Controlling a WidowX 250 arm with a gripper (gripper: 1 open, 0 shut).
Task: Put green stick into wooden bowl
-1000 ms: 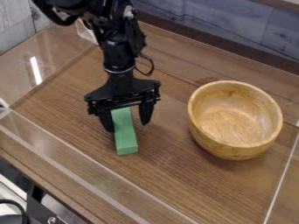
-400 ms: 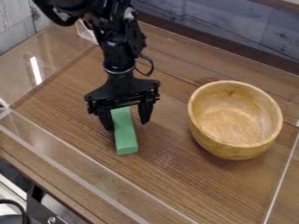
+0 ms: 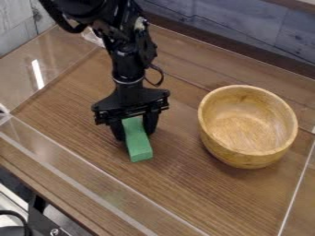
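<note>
The tabletop (image 3: 74,92) is seen as dark wood grain, fenced by clear panels (image 3: 74,184) along its near and left edges. A grey planked wall (image 3: 246,28) is seen behind the far edge. Toward the right edge the bowl (image 3: 249,125) is seen upright and empty, well apart from the arm, with only bare wood between the two. At the near left corner some dark gear (image 3: 25,226) is glimpsed, too cut off to be told.

Near the middle of the tabletop the end effector (image 3: 131,123) is pointed straight down, and its fingers are pinched on the far end of the stick (image 3: 136,143). The stick lies with its free end aimed at the near edge, just left of the bowl but not touching it.

Against the earlier frames, the fingers are now drawn in against the stick where they were spread wide around it, and the stick is seen shifted slightly toward the bowl. The bowl is unmoved.

No brand, label or writing can be read anywhere.
</note>
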